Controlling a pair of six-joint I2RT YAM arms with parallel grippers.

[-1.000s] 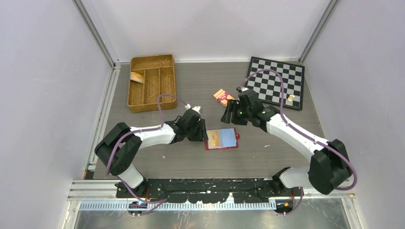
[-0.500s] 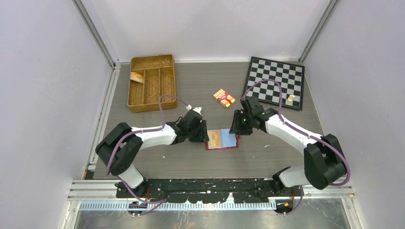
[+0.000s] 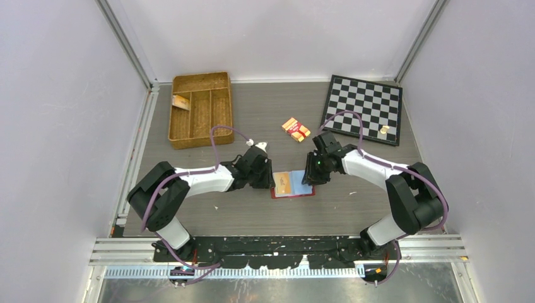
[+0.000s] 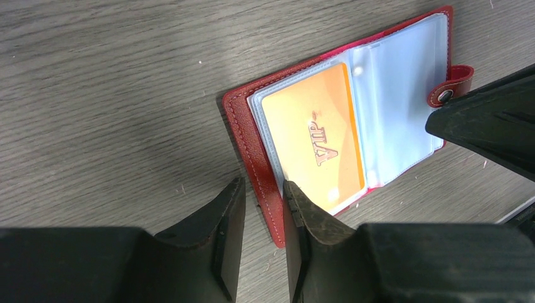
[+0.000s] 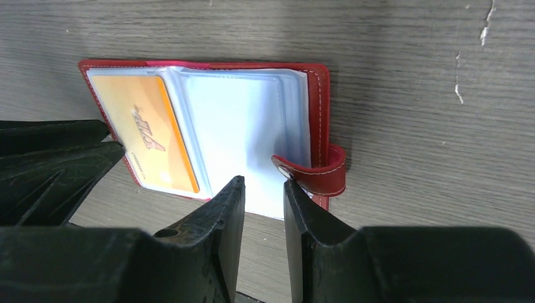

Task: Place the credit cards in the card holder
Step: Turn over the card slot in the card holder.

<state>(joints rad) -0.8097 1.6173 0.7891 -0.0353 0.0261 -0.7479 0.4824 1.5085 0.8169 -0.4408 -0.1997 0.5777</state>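
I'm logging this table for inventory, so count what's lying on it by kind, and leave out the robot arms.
card holder: 1
orange card: 1
banded pack: 1
wicker tray: 1
chessboard: 1
small tan pieces: 2
Total: 7

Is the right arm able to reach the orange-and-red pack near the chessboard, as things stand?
Probably yes: the pack lies in the open just beyond the right end effector, and nothing stands between them.

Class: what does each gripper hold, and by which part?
The left gripper straddles the holder at its cover edge; the right gripper straddles a sleeve edge by the snap tab.
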